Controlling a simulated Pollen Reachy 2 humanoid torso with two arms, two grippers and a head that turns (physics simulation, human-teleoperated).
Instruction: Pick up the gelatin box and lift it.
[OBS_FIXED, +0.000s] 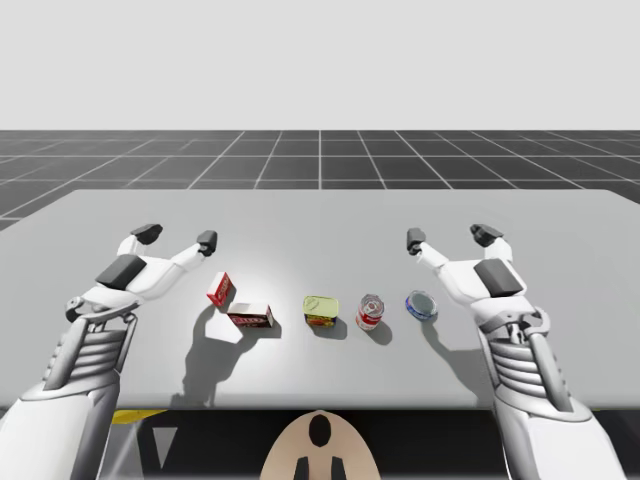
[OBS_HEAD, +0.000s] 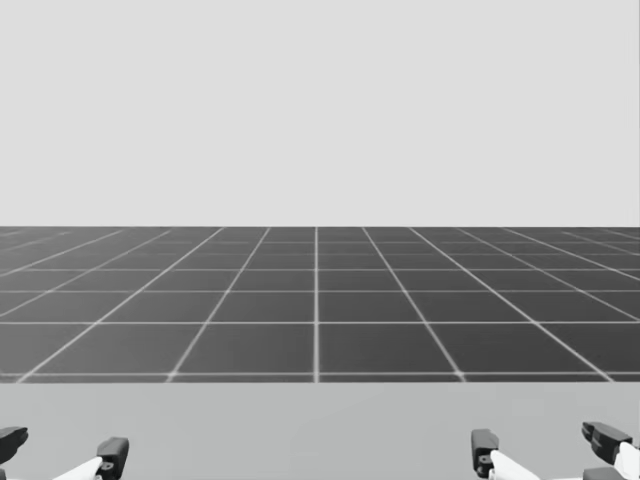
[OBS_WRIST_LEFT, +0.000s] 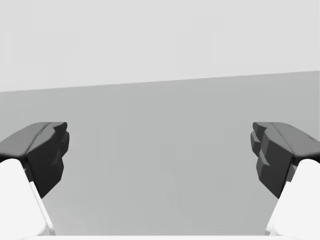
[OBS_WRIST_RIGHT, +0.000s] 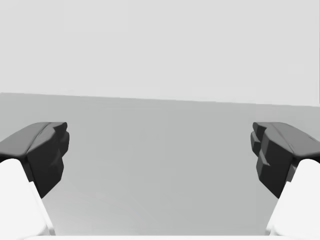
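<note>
Well, both arms hang above the grey bench (OBS_FIXED: 320, 215), the left gripper (OBS_FIXED: 177, 237) and the right gripper (OBS_FIXED: 450, 238) each with fingers wide apart, gripping nothing. The bright red box (OBS_FIXED: 220, 289) sits near the left gripper, just beside a darker red box (OBS_FIXED: 251, 316).

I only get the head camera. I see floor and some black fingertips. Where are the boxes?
Observer: The high view has a small red box and a darker red box side by side on the table, near the left gripper.
Operator: Is it holding one?
Observer: No. The left gripper is open and apart from both boxes.
Operator: Anything else there?
Observer: Three cans in a row: a yellow can, a red and white can and a blue can, nearer the right gripper.
</note>
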